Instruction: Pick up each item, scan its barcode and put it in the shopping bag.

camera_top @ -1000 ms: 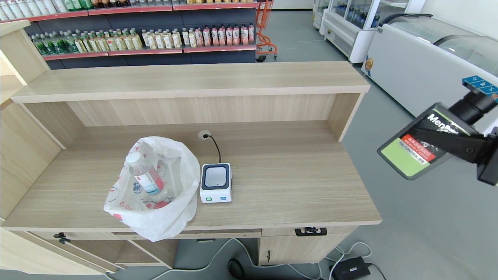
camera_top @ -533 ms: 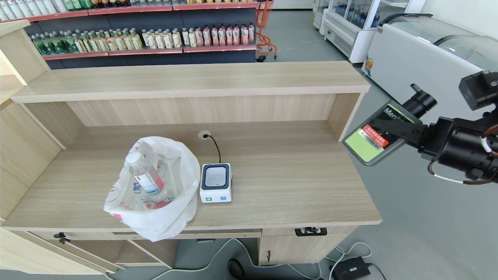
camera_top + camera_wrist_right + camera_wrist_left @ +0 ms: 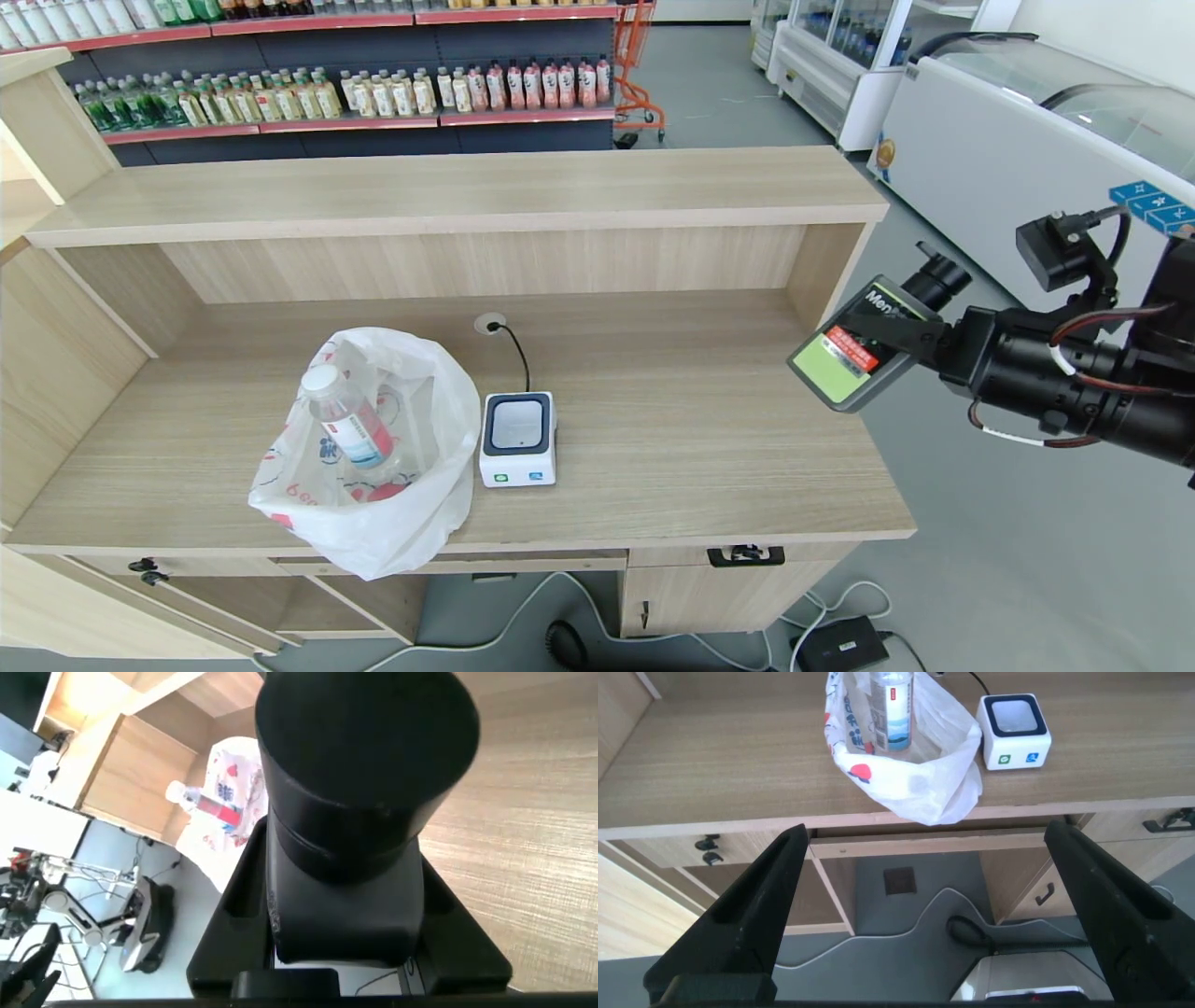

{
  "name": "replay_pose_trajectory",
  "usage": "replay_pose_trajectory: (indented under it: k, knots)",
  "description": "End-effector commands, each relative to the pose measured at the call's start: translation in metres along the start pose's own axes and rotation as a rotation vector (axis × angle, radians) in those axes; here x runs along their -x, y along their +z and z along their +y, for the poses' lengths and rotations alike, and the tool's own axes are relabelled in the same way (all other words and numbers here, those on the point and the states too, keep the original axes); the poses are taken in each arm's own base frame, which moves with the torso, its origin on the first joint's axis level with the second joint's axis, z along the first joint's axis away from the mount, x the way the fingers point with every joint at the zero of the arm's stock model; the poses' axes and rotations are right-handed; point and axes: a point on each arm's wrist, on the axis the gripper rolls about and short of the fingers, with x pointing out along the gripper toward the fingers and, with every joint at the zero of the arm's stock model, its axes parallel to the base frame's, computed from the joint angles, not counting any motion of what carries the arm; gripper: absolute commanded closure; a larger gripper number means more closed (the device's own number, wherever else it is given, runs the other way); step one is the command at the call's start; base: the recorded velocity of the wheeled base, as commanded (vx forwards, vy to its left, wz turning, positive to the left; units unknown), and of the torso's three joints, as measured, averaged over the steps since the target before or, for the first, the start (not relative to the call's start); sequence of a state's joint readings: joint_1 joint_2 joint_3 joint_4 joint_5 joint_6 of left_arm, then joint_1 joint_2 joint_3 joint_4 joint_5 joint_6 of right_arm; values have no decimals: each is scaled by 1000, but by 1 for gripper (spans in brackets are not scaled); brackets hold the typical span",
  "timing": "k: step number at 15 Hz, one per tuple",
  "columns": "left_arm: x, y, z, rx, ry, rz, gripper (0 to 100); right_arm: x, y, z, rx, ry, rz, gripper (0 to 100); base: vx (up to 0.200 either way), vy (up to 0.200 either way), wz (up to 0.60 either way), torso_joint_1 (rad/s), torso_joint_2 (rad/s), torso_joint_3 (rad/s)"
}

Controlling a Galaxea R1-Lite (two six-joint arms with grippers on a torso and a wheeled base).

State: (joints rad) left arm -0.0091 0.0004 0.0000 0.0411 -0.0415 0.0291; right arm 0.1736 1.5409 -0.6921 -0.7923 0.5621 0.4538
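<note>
My right gripper [image 3: 901, 336] is shut on a black flat bottle [image 3: 834, 369] with a green and red label. It holds the bottle in the air just off the counter's right edge, cap end toward the arm. The bottle's black cap [image 3: 360, 793] looms close in the right wrist view. A white scanner [image 3: 518, 437] sits mid-counter. Left of it stands the open white shopping bag [image 3: 373, 485] with a clear water bottle [image 3: 347, 425] inside. My left gripper [image 3: 924, 915] hangs open above and just in front of the counter's front edge, facing the bag [image 3: 906, 765] and the scanner [image 3: 1015, 730].
The wooden counter [image 3: 709, 439] has a raised back shelf and a side wall [image 3: 840, 271] at the right rear. A black cable [image 3: 518, 350] runs from the scanner to a hole. Freezers [image 3: 1018, 140] stand to the right; drink shelves are behind.
The right arm has carried the black bottle left and slightly down, from far off the counter's right side to just beside its right edge. Bag, scanner and water bottle stayed put.
</note>
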Motion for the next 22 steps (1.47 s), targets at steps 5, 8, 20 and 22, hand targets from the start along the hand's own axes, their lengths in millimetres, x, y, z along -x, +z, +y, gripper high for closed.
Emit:
replay_pose_trajectory:
  k: [5, 8, 20, 22]
  knots:
    - [0, 0, 0, -2, 0, 0, 0, -22, -5, 15, -28, 83, 41, 100, 0, 200, 0, 7, 3, 0]
    - [0, 0, 0, -2, 0, 0, 0, -42, -10, 13, -31, 96, 68, 100, 0, 200, 0, -6, 1, 1]
    - [0, 0, 0, 0, 0, 0, 0, -133, -57, -21, -8, -23, 158, 100, 0, 83, 0, 0, 1, 0]
    - [0, 0, 0, 0, 0, 0, 0, -144, -63, -21, 13, -62, 149, 100, 0, 0, 0, 0, 0, 0]
